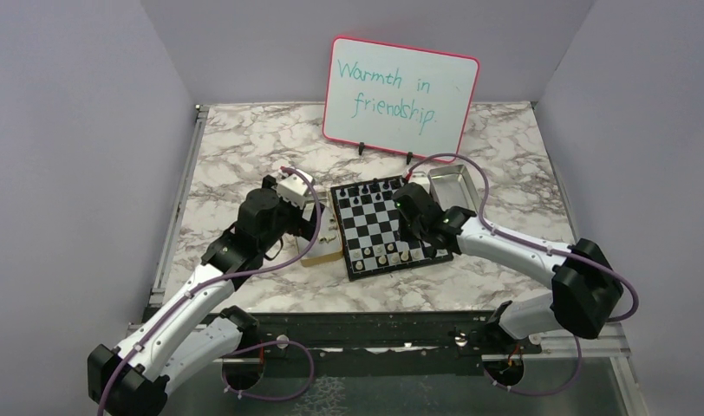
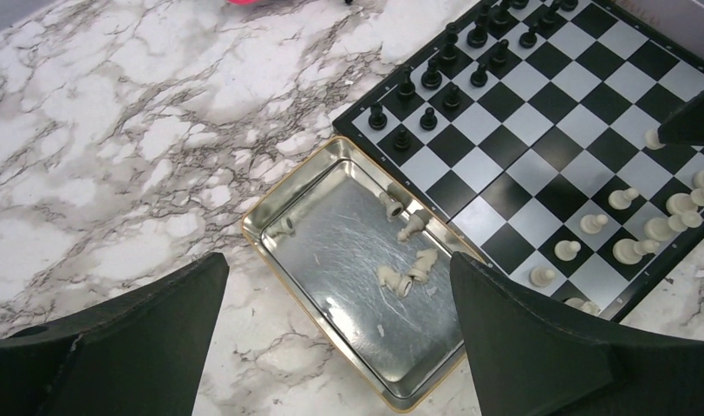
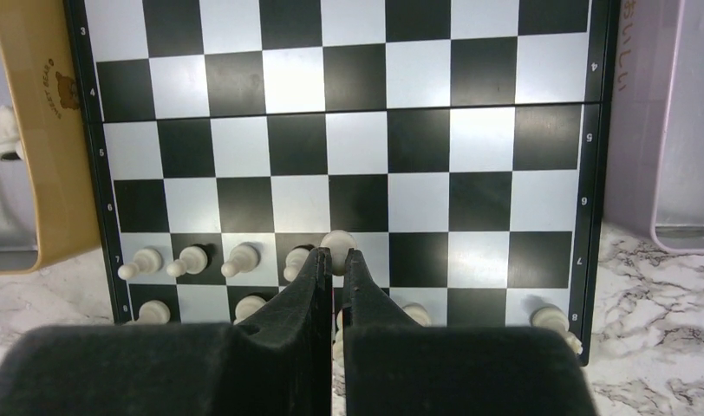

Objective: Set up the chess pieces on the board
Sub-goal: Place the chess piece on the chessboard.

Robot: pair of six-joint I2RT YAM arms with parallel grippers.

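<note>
At lower centre of the right wrist view, the right gripper pinches a cream pawn on the board, fingers almost together. An off-centre release could tip it into the neighbouring pawns just left. The left gripper, fingers spread wide, hangs over the tray.

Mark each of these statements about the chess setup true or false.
1. The left tool hangs open over the metal tray. True.
2. The tray holds nothing. False: several cream pieces lie on their sides in it.
3. Black pieces stand on the board. True.
4. The right tool is wide open. False: it is shut on a cream pawn over the board, in line with a row of cream pawns.
5. The whiteboard lies flat on the table. False: it stands upright behind the chessboard.
</note>
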